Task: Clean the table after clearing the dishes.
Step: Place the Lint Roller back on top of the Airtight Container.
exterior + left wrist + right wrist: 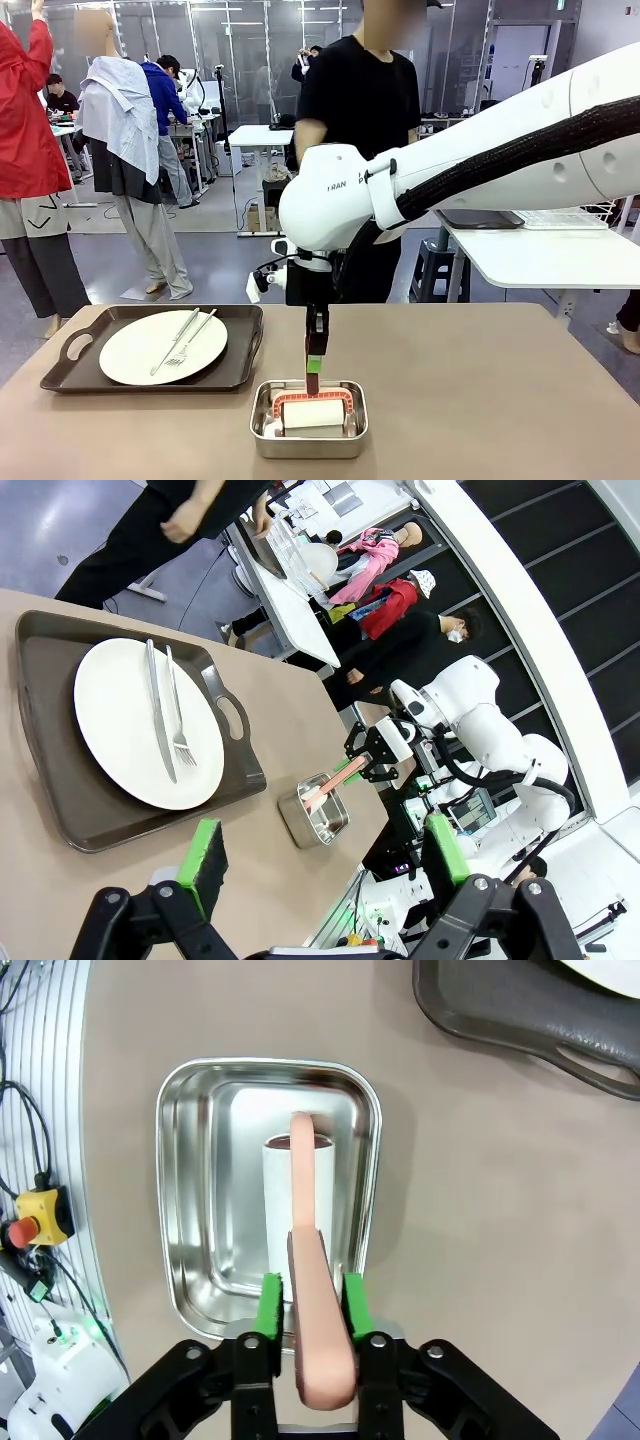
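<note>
Table (pixel 500 400), beige, carries one white plate (pixel 135 355) with fork (pixel 192 343) and knife (pixel 170 347) on a dark brown tray (pixel 246 335) at its left. Nearer us, a steel pan (pixel 262 440) holds a white roller (pixel 312 416). Right end effector (pixel 311 1285) straddles its pink handle (pixel 308 1250); we cannot tell whether it grips. Left end effector (pixel 324 830) is released and empty.

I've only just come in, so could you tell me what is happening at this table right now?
The right gripper is down at the small steel pan, its green pads either side of the pink handle of a white roller resting in it; whether they clamp it I cannot tell. The left gripper hangs open and empty above the table. One tray with a plate, fork and knife sits on the table's left part, and a person stands at the far side.
</note>
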Available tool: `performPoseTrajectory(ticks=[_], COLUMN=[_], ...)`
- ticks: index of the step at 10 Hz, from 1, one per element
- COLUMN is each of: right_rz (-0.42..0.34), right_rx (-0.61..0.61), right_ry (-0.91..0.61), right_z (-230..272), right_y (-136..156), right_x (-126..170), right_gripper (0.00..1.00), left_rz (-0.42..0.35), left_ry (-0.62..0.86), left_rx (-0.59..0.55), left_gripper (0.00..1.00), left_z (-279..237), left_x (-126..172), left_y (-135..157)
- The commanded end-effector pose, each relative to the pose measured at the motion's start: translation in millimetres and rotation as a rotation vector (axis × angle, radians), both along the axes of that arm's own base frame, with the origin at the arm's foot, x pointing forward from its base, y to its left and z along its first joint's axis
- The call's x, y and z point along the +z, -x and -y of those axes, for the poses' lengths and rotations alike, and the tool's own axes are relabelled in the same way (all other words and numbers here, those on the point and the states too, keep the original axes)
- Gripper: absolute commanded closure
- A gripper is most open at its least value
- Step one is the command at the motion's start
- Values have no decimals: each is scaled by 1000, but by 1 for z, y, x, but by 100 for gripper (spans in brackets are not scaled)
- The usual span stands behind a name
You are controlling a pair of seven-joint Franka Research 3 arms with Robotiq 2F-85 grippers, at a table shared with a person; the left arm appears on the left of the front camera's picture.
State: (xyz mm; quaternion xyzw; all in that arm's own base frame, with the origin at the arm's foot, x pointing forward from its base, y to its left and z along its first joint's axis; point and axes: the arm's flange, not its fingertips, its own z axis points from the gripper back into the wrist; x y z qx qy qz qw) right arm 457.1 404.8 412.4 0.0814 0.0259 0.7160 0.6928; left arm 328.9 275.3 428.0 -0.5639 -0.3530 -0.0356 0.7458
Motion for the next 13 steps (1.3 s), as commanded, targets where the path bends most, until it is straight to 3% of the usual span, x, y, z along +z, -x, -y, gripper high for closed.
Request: performPoseTrajectory(ticks=[1, 4, 13], right_rz=[38, 83, 80], right_rx=[14, -14, -22], right_ry=[5, -32, -36], right_z=[1, 6, 8], right_y=[3, -2, -10], right_x=[2, 24, 32], right_gripper=[41, 0, 0], left_rz=[4, 4, 4], left_ry=[1, 1, 1], left_rx=[2, 2, 2], left_gripper=[0, 0, 0], left_z=[-2, -2, -2], left_x=[1, 1, 1], left_y=[2, 2, 2])
